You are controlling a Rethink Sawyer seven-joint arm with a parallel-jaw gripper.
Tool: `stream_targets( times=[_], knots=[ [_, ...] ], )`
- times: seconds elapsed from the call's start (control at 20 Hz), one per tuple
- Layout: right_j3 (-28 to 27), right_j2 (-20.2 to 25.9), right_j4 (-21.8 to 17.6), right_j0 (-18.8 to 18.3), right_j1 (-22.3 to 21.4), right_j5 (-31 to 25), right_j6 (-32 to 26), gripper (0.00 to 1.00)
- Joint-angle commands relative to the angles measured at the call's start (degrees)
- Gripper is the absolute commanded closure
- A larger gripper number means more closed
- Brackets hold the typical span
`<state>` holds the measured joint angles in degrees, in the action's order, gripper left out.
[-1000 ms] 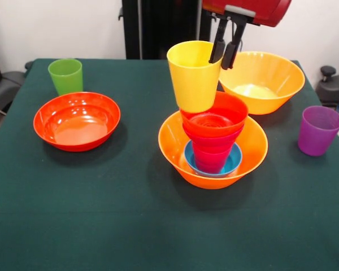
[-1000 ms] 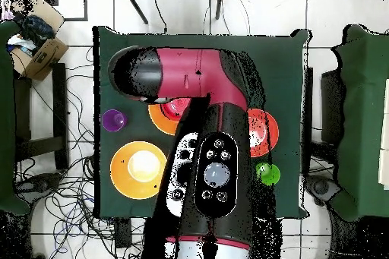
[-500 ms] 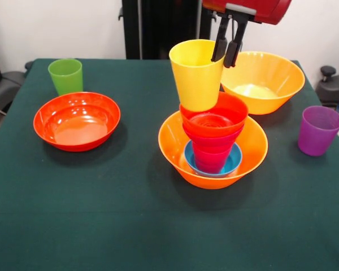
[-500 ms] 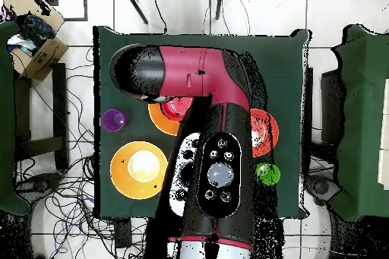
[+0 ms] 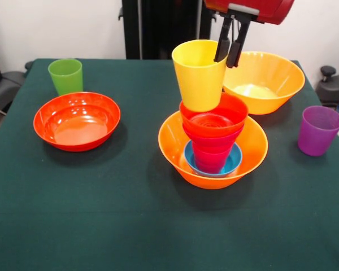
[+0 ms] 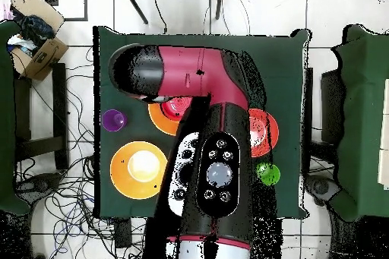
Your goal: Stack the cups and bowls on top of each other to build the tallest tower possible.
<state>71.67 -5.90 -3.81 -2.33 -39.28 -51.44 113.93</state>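
The fingers [image 5: 227, 56] pinch the yellow cup's [image 5: 200, 75] right rim, holding it tilted atop the tower [image 5: 213, 141].

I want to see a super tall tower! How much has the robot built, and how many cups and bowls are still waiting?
Done: the tower stands in a large orange bowl, with blue, pink and red pieces nested inside. In hand: the end effector grips the yellow cup's rim, tilted atop the tower. Left: the green cup, purple cup, red-orange bowl and second orange bowl sit apart on the table.
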Motion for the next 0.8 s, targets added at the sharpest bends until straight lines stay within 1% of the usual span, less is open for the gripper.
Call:
stream_targets(
  times=[0.05,0.55,0.65,0.8],
  knots=[
    [1.92,3.76,-0.02,1.22,1.45,-3.96,3.34,1.00],
    [3.14,3.90,-0.44,1.54,1.57,-1.67,2.98,1.00],
    [3.70,4.16,-0.36,1.41,1.49,-0.51,2.83,1.00],
    [3.62,4.19,-0.29,1.60,1.32,-1.22,2.74,1.00]
  ],
)
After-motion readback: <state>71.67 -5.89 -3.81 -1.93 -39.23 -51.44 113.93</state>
